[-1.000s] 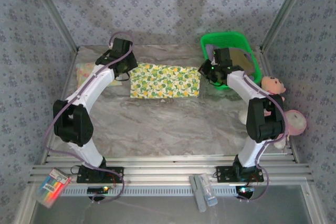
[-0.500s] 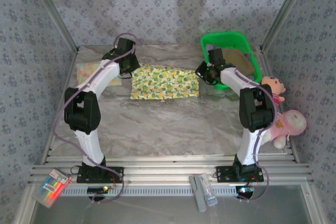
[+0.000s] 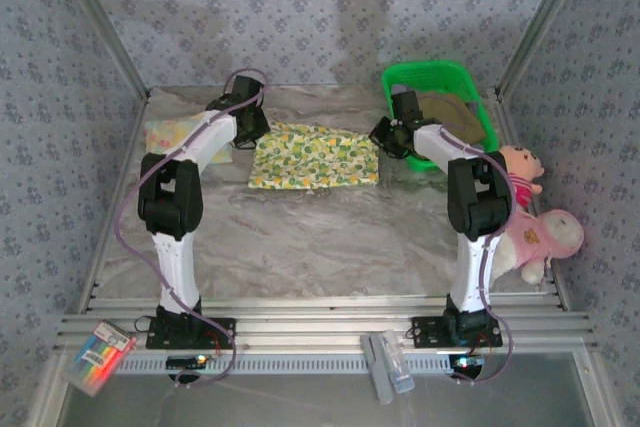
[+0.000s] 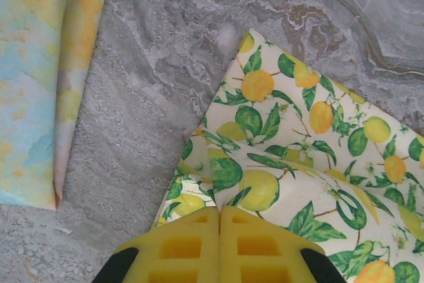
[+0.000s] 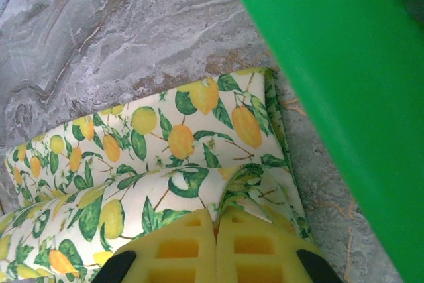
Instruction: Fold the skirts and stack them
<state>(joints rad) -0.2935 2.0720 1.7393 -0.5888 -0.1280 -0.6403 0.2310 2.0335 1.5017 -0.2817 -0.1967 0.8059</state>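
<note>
The yellow-green fruit-print skirt (image 3: 313, 156) lies flat at the back middle of the marble table. My left gripper (image 3: 257, 136) is shut on a raised fold at its far left corner; the yellow pads (image 4: 192, 243) meet over the fruit-print skirt (image 4: 311, 157). At the far right corner my right gripper (image 3: 383, 138) is shut the same way, pinching a puckered fold of the print (image 5: 165, 144) beside the basket. A folded pastel floral skirt (image 3: 172, 134) (image 4: 40, 64) rests left of my left gripper. An olive-khaki skirt (image 3: 458, 110) lies in the green basket (image 3: 432, 74).
The green basket wall (image 5: 331, 64) stands close on the right of my right gripper. Two pink plush toys (image 3: 520, 162) (image 3: 552, 237) sit by the right edge. A marker pack (image 3: 98, 355) and a grey object (image 3: 385, 365) lie on the front rail.
Both arms have drawn their elbows inward and reached further back. The grippers stayed shut at the fruit-print skirt's far corners, which shifted slightly inward.
</note>
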